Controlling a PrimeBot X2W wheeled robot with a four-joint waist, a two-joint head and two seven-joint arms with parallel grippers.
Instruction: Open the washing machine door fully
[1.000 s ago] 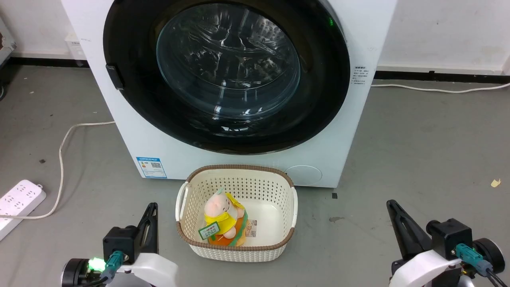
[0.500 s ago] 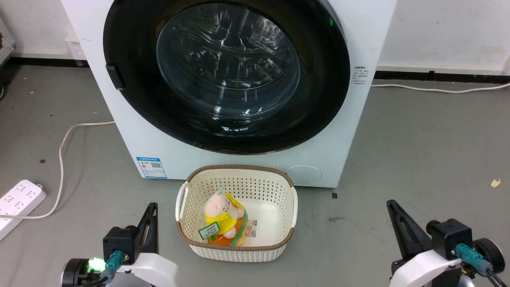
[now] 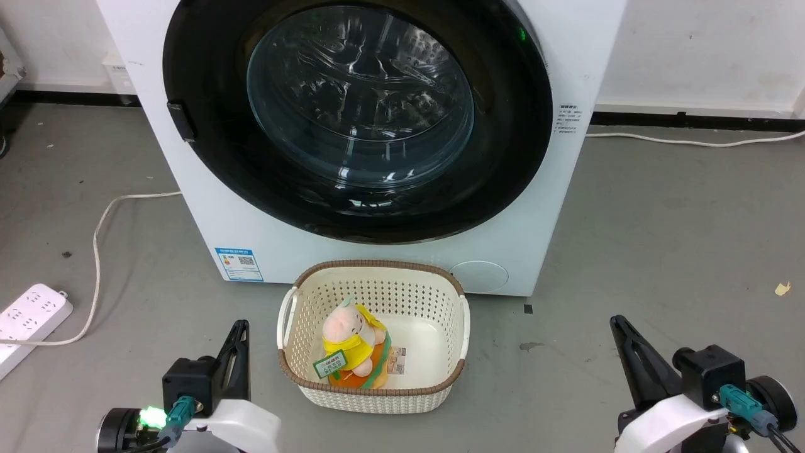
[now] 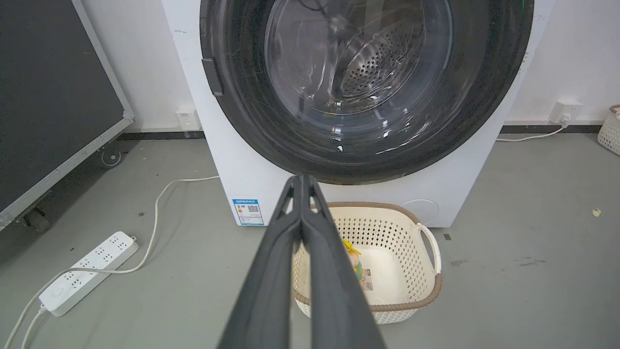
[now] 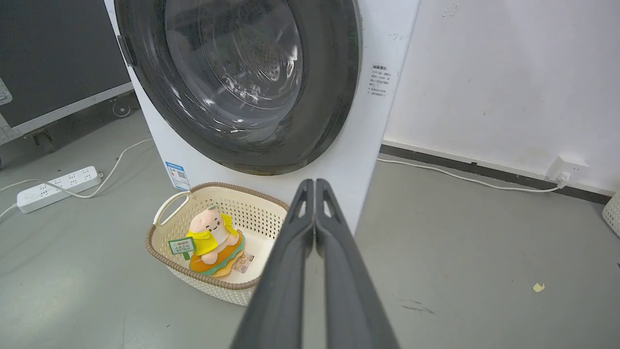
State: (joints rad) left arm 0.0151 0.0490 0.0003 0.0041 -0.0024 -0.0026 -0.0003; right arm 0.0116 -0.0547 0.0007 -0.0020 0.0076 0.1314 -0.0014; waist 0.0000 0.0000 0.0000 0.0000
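Washing machine door (image 3: 358, 119) lies flush on the front of the white machine (image 3: 207, 207), not swung out at all. Glossy black rim, clear glass bowl in the centre; perforated drum visible thru the glass in the wrist views. Small dark tab (image 3: 182, 121) on the rim's left edge, green light (image 3: 521, 34) near the top right of the rim.

L gripper (image 4: 300, 178): fingers pressed together, nothing between them. Low at the lower left of the head view, tips pointing toward the machine, well apart from the door.

R gripper (image 5: 315, 182): same, fingers pressed together w/ nothing held. Low at the lower right, also well apart from the door.

Between the two, on the grey floor just in front of the machine: cream perforated basket (image 3: 374, 391) w/ brown rim, plush toy (image 3: 352, 346) inside. White power strip (image 3: 28, 318) on the floor off to the left, its cable (image 3: 100, 226) running toward the machine.
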